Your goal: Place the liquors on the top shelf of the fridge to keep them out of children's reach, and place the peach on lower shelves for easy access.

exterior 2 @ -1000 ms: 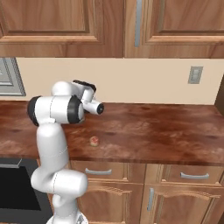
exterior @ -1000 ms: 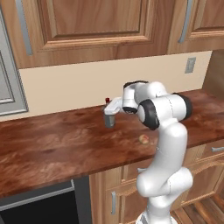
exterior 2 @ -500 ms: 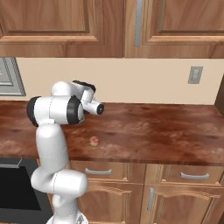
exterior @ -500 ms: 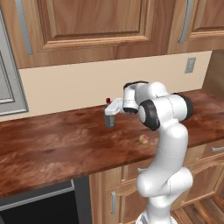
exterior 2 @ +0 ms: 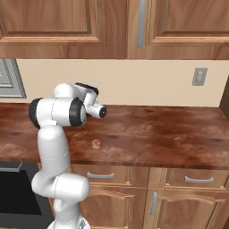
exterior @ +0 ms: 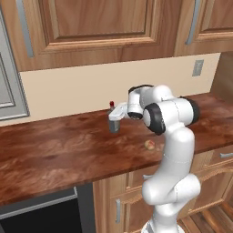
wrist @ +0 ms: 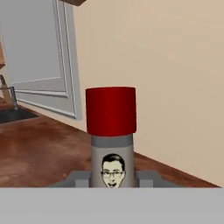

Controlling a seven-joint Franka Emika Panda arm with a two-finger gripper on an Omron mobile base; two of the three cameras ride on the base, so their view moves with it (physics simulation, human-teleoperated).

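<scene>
Brown countertop (exterior: 54, 150) with broad open surface to the left of the dark bottle (exterior: 114, 122), running bare toward the grey wall (exterior: 9, 91) panel at far left. Directly behind the bottle stands the beige back wall (exterior: 68, 91), close enough to block any approach from the far side (the hand view shows the wall just past the red cap (wrist: 110, 110)). Overhead, the wooden cabinets (exterior: 100, 27) limit upward room above the bottle. The peach (exterior: 149, 144) lies near the front edge, right of the bottle and well apart from it. The gripper (exterior: 117, 116) occupies both flanks of the bottle, its fingers (wrist: 78, 178) pressed against the sides.
</scene>
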